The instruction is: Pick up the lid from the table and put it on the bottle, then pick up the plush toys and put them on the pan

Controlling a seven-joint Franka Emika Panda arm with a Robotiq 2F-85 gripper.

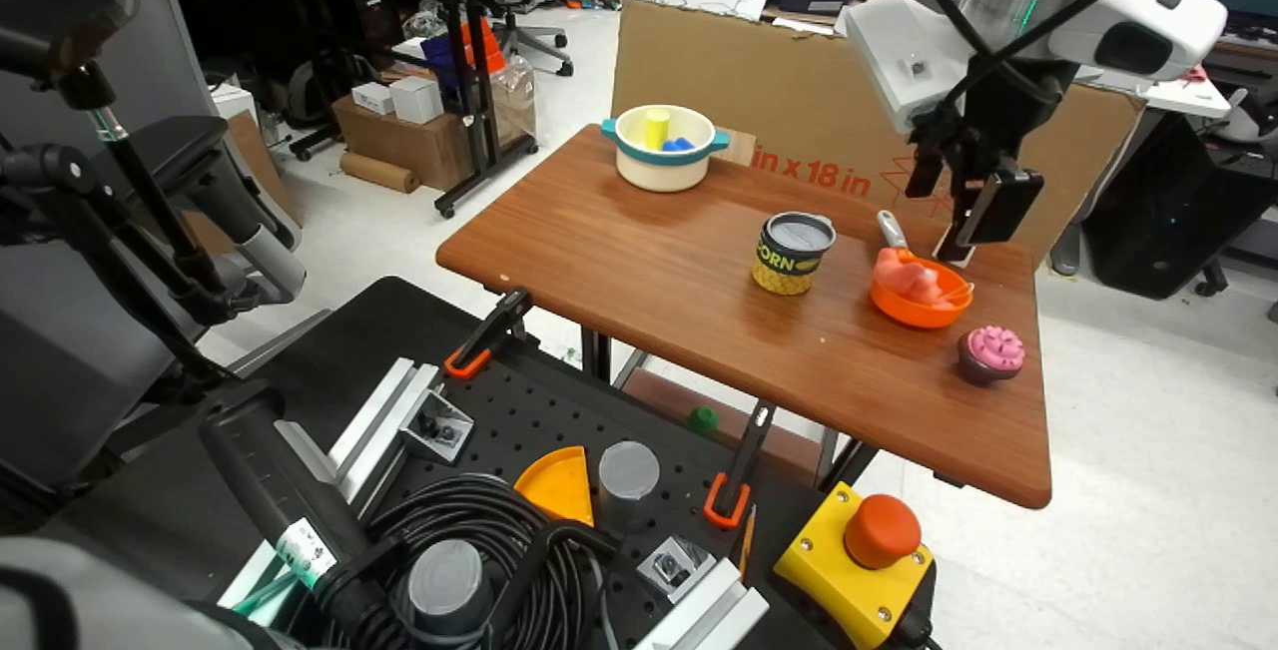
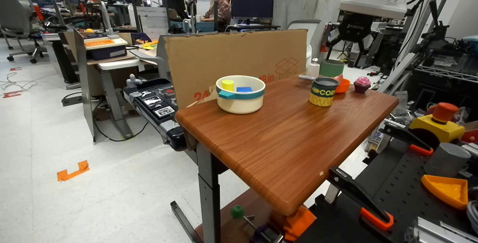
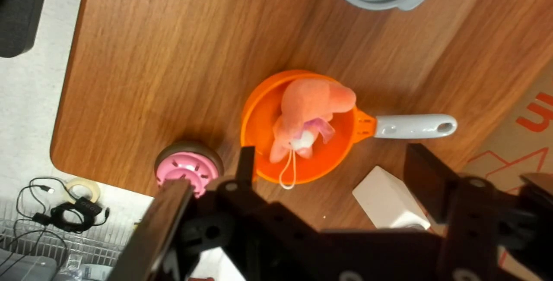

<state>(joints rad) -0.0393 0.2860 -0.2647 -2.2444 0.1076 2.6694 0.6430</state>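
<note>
We see the gripper (image 3: 331, 159) spread wide near one short edge of the bench (image 1: 619, 241); by that edge sits the cupcake toy (image 1: 991, 352), and farther in the pan (image 1: 921, 315) holds the pink plush (image 3: 304, 104) (the lid (image 1: 799, 232) caps the corn can (image 1: 779, 279))

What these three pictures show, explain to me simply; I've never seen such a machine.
A white robot arm reaches over a brown wood-grained table. Two pictures come from cameras standing apart from it; the third, looking down, comes from its wrist. Its black two-fingered pincer is open, holding nothing. On the table, a salmon-pink plush toy lies in a white-handled, round orange pan. Nearby sits a round, pink-topped brown cupcake toy. A stubby yellow jar with a dark band marked CORN has a round grey lid on top. At the table's opposite end, a cream-coloured round pot with a teal band holds a yellow cylinder and a blue piece.
</note>
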